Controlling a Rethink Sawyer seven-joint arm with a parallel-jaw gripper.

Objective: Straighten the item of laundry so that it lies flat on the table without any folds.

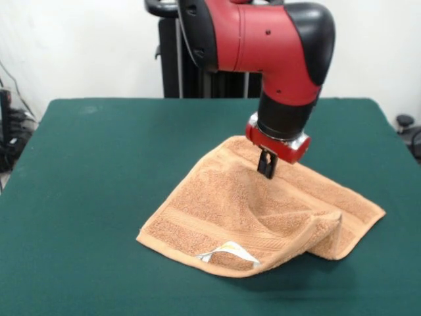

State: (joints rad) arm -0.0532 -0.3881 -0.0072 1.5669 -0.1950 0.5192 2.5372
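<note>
The light orange-tan terry towel [217, 217] lies right of centre on the dark green table [99, 164]. It is pulled up into a peak near its middle. My gripper [266, 172] comes straight down from the red and black arm onto that peak and is shut on the cloth. The towel's right part is doubled over in a fold [325, 237], and its front edge is raised off the table with shadow beneath. A woven band runs along the front left edge. The small white label [230, 252] sticks out at the front edge.
The robot's black pedestal [197, 79] stands behind the table's far edge. Cables and dark equipment [10, 138] sit off the table's left side, and a dark object [408, 128] off its right side. Bare green cloth surrounds the towel on the left and front.
</note>
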